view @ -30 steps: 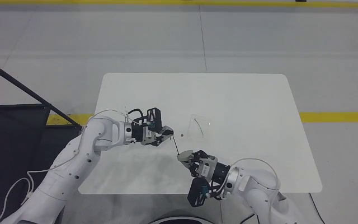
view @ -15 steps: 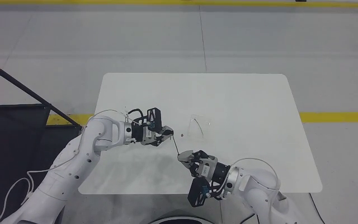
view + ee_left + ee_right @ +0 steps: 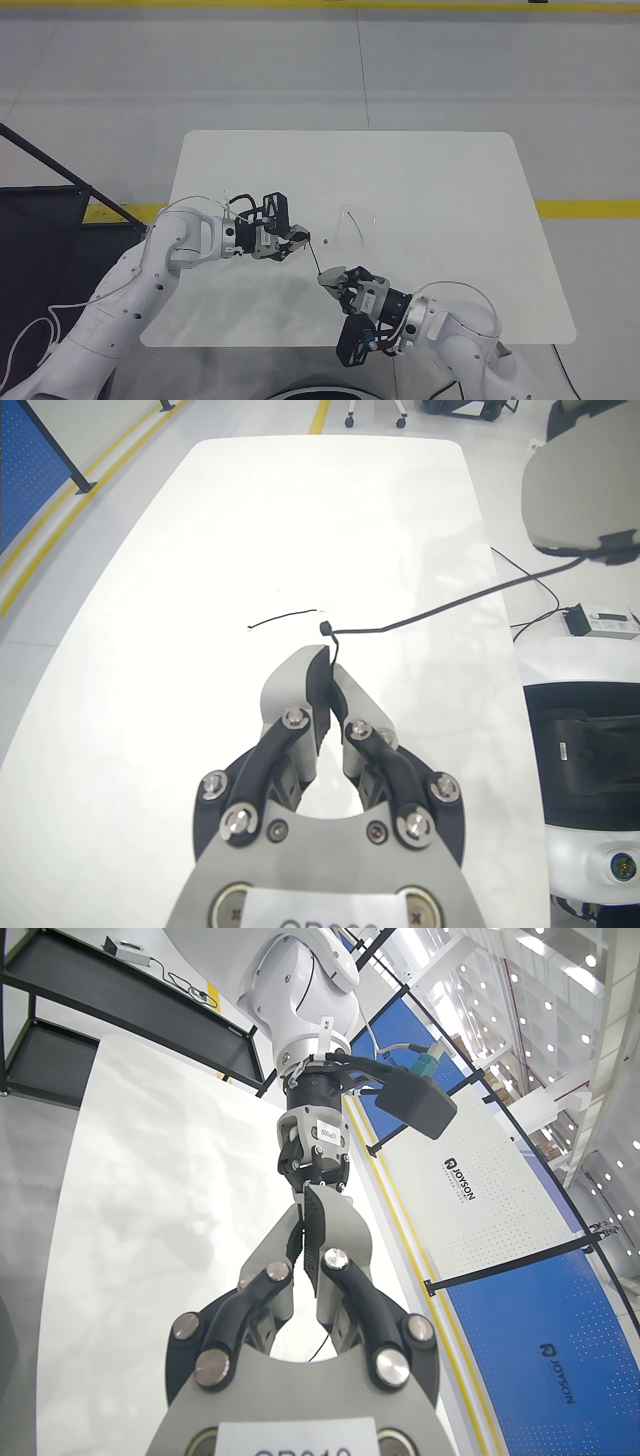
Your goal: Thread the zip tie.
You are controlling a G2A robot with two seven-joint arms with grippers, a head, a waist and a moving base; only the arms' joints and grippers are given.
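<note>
Both tools pinched on the black zip tie (image 3: 313, 258), held over the near side of the counter (image 3: 450, 180).
Starting left: my left tool (image 3: 330, 660) is pressed together on a short stub of the tie, and the square head pokes out just past its fingertips. From that head the strap runs off to my right tool (image 3: 305, 1208), clamped on it farther along. The left wrist view gives me the head clearly; the top view gives just a thin dark line between the tools. Each tool carries a white printed sticker (image 3: 327, 1133), and blue panels (image 3: 500, 1318) with dark lettering stand behind. Farther right a loose thin strand (image 3: 352, 222) lies on the counter, apart from the tie. Against a second ago, hardly anything has shifted.
</note>
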